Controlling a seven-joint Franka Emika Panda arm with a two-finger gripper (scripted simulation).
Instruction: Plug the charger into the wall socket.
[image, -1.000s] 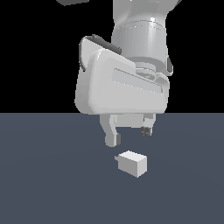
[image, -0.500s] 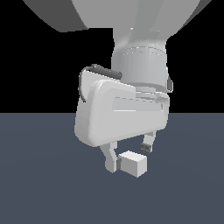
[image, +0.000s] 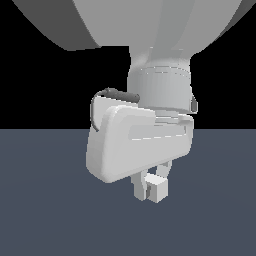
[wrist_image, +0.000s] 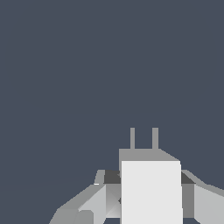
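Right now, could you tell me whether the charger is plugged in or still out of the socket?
Out: the charger's prongs are bare against empty floor, and no socket shows in either view.

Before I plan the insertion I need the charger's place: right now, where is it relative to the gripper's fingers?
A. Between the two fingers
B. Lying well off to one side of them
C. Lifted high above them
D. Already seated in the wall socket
A. In the wrist view the charger sits between the gripper's fingers, one on each side, its two prongs pointing away; no socket is visible in either view.
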